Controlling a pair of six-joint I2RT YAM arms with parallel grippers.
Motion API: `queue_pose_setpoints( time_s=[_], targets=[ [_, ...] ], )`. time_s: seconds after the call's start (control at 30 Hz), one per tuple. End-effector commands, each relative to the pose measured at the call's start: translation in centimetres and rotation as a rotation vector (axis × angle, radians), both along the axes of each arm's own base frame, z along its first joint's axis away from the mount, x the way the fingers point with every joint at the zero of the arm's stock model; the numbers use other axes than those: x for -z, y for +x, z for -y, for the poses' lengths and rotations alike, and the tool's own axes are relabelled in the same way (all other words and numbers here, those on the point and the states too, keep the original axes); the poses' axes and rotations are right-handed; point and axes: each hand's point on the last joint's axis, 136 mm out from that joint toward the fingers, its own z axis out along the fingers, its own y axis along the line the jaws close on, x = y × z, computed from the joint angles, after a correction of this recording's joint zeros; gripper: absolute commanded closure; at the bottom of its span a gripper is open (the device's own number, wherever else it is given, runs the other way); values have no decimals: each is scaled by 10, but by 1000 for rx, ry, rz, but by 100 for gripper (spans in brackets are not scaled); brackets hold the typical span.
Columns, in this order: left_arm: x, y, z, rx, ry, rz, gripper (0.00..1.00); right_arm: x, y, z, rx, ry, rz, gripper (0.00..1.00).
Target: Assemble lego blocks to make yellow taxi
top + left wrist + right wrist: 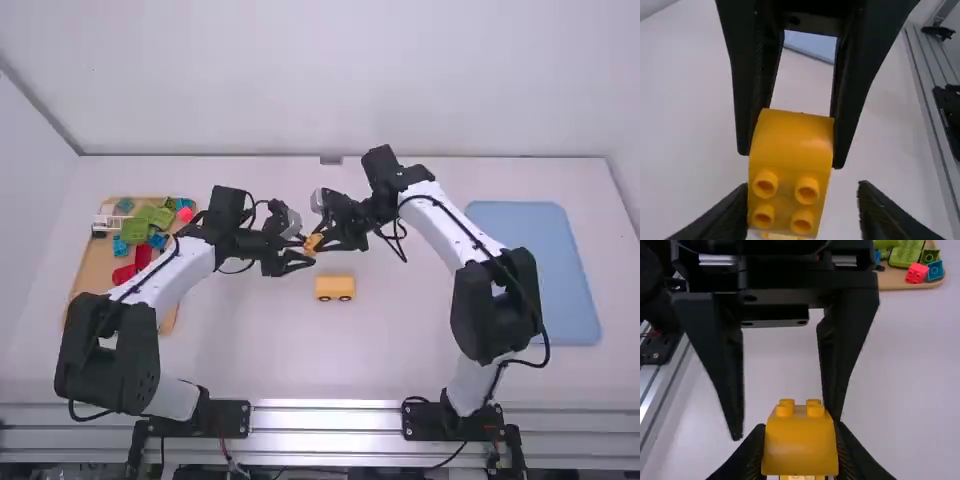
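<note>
In high view, wheeled block (335, 286)

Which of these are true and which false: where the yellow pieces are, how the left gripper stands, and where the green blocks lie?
1. The right gripper holds a yellow block. True.
2. The left gripper is fully shut. False: the left gripper is open.
3. A wheeled yellow piece stands on the table. True.
4. The green blocks lie in the blue tray. False: the green blocks are on the tan tray.
</note>
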Motion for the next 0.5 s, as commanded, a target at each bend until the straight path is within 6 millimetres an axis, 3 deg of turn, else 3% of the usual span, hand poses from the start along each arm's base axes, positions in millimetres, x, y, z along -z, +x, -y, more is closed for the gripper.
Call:
queue_pose_setpoints(
  time_s=[0.0, 0.17, 0.23, 0.3, 0.33, 0.4, 0.47],
  targets=[
    [-3, 1, 3, 19, -10, 16, 54, -6, 4, -2, -3, 12, 19, 89],
    [-3, 1, 3, 20, -10, 16, 65, -6, 4, -2, -4, 16, 17, 88],
    [-3, 1, 3, 20, -9, 19, 68, -6, 4, -2, -4, 16, 17, 82],
    [1, 4, 0, 2, 20, 27, 73, -7, 4, -2, -5, 19, 17, 43],
    [3, 6, -1, -7, 32, 28, 74, -7, 4, -3, -5, 20, 20, 36],
    [9, 10, -5, -35, 71, 29, 75, -8, 9, -4, 19, 23, 10, 3],
    [13, 12, -8, -53, 100, 25, 75, -11, 17, -4, 68, 24, -17, 1]
  ],
)
